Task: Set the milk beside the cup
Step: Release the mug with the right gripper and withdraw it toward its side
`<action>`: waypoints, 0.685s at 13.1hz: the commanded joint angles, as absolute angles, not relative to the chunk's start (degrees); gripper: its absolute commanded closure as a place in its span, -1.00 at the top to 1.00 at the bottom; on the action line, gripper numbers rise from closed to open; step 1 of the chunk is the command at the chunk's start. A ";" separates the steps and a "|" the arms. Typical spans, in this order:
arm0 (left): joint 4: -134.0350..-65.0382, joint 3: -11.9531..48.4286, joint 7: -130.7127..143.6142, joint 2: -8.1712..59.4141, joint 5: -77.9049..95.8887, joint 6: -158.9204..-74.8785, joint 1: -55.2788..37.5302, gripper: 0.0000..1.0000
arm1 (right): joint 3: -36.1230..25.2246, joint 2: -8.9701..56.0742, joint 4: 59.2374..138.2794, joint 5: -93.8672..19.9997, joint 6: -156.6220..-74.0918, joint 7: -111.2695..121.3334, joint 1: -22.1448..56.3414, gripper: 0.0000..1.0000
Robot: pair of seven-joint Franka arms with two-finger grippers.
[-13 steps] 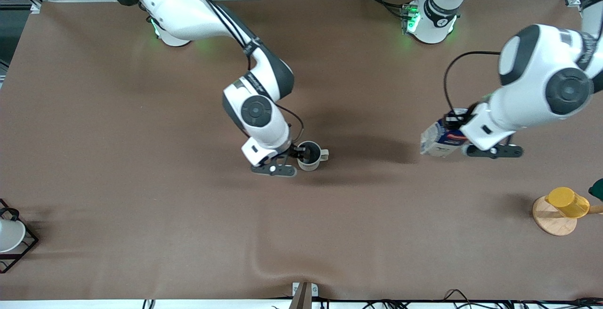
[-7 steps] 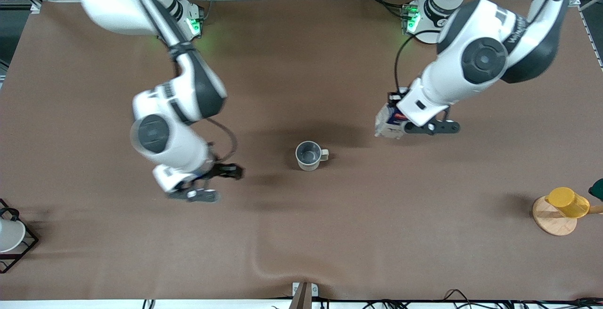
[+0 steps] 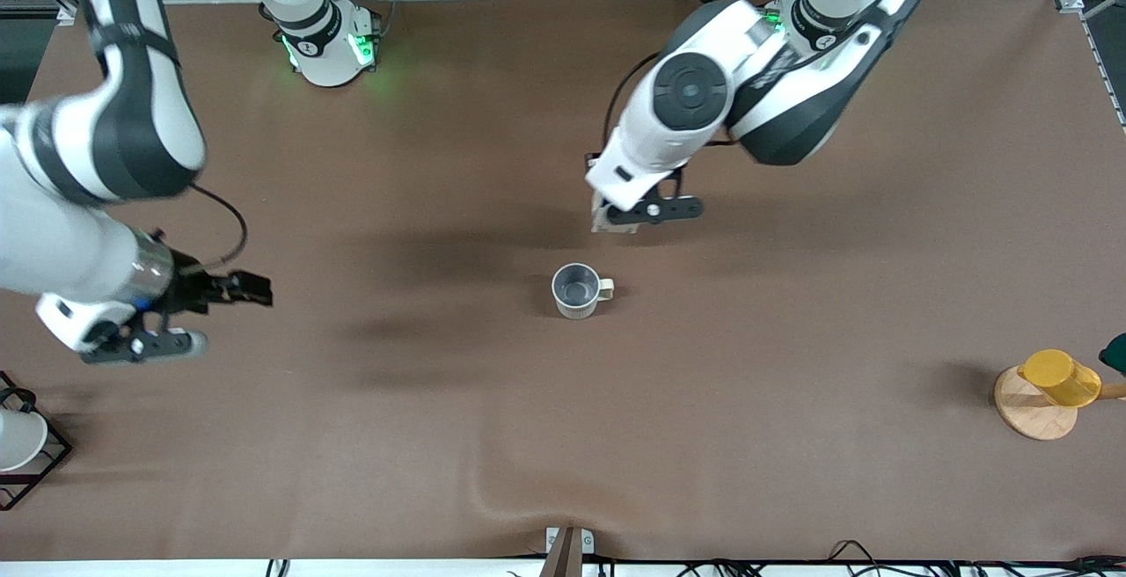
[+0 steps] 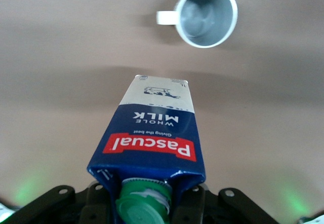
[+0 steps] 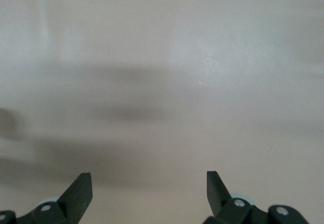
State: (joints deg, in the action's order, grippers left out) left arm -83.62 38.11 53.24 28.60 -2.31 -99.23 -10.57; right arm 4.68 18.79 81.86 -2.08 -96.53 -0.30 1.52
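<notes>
The milk (image 4: 152, 143), a dark blue and white carton with a red band and a green cap, is held at its top in my shut left gripper (image 4: 147, 203). In the front view the left gripper (image 3: 629, 212) hangs over the table close to the cup, and only a corner of the milk (image 3: 604, 220) shows under the hand. The cup (image 3: 576, 289), cream-white with a grey-blue inside, stands upright mid-table, apart from the milk; it also shows in the left wrist view (image 4: 206, 15). My right gripper (image 3: 251, 288) is open and empty over bare table toward the right arm's end (image 5: 147, 186).
A yellow cup (image 3: 1060, 377) lies on a round wooden stand (image 3: 1029, 419) at the left arm's end. A black wire rack (image 3: 40, 463) with a plain white cup (image 3: 16, 438) stands at the right arm's end. The tablecloth has a fold near the front edge.
My left arm has carried the milk from the left arm's end toward the middle, close to the cup. My right gripper has let go of the cup and drawn back toward the right arm's end.
</notes>
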 commanded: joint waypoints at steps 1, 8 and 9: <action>-74.89 30.01 55.37 35.50 -4.75 -98.43 -20.35 -0.22 | 5.98 11.45 85.78 -1.58 -93.27 2.44 -1.74 1.00; -74.88 23.29 54.84 37.26 -2.74 -103.79 -25.67 -0.21 | 2.03 4.40 85.08 -2.19 -82.97 9.85 -5.63 1.00; -74.88 23.20 54.58 37.53 -1.94 -103.89 -25.40 -0.20 | 1.33 3.79 85.08 -2.37 -82.79 9.06 -5.54 1.00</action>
State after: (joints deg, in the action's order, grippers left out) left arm -76.56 23.53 54.24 36.53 -3.21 -103.60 -25.49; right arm 2.06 5.86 83.20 -1.82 -82.89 9.88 -5.71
